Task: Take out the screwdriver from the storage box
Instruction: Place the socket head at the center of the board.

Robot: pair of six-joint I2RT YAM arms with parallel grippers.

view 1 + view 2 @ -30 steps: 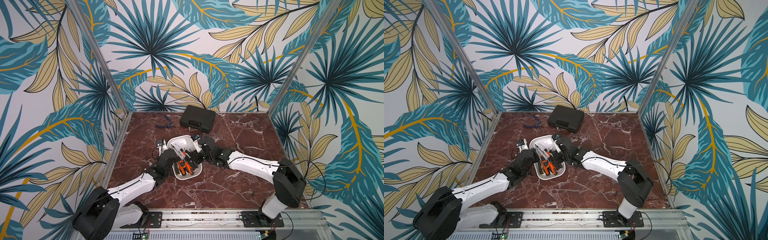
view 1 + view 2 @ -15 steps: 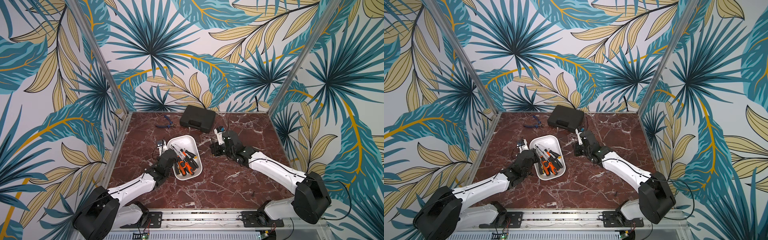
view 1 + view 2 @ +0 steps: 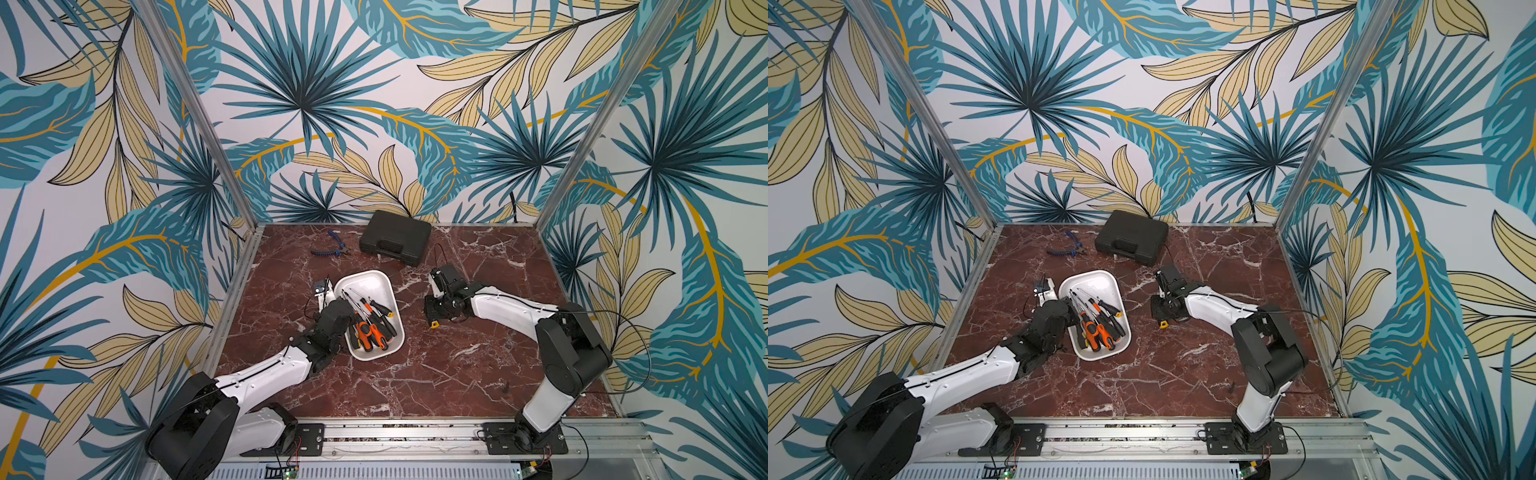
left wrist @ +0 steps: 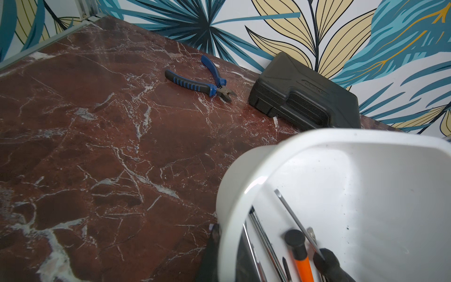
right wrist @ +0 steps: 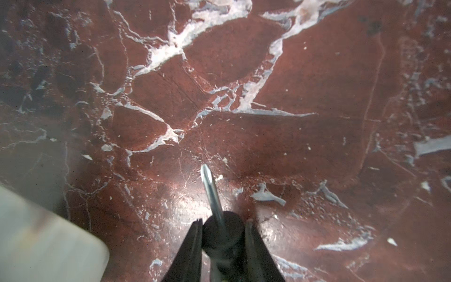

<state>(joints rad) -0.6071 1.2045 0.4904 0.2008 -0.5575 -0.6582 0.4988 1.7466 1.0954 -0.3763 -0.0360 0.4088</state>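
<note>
Screwdriver [image 5: 211, 193], pinched in right end effector [image 5: 223, 222]

In the right wrist view the black handle of the screwdriver [image 5: 213, 195] runs off the picture's edge between the right jaws, cropped too; a pale blurred shape [image 5: 44, 239] in one corner we cannot name. In both top views the left jaws lie hidden under their wrist beside the storage box [image 3: 368, 284]. The left wrist view crops that box and the handles of the tools [image 4: 296, 244] in it. A dark speck [image 3: 505, 388] on the desk [image 3: 415, 386] is too small for us to tell.
</note>
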